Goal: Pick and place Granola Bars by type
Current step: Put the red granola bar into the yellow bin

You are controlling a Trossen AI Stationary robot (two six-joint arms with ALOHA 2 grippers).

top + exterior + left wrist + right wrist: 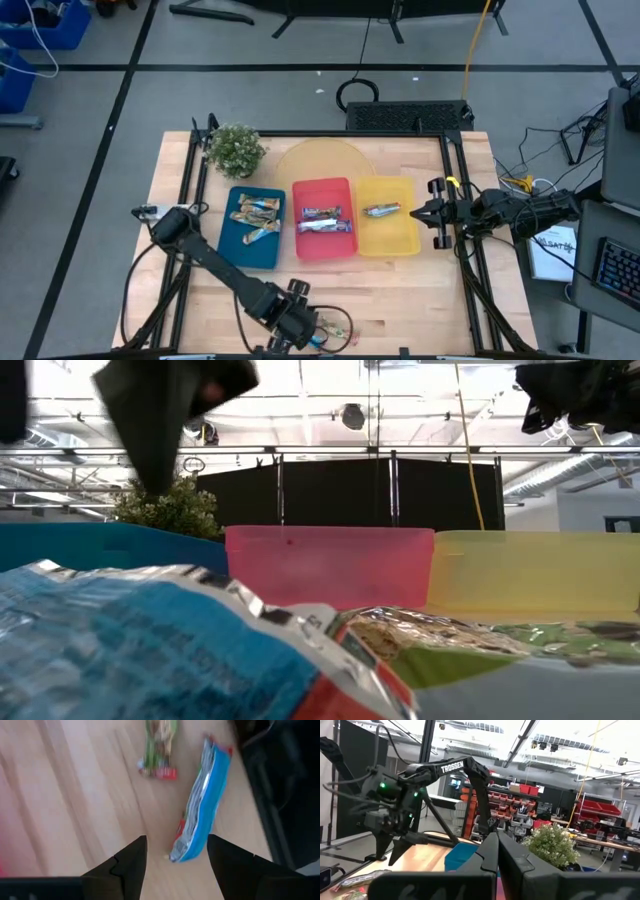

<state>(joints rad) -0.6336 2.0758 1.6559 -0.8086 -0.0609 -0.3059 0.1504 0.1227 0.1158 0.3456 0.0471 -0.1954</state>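
While two granola bars remain unsorted at the table's near edge, the left gripper (175,857) hovers with fingers spread above the blue-wrapped bar (201,802), likely to grasp it. Farther back, the blue tray (262,248), red tray (325,190) and yellow tray (400,235) hold sorted bars. The right gripper (497,852) waits pressed together at the right.

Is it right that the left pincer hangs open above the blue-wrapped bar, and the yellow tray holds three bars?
Not quite. The high view shows one bar in the yellow tray, not three. The left pincer does hang open above the blue-wrapped bar.
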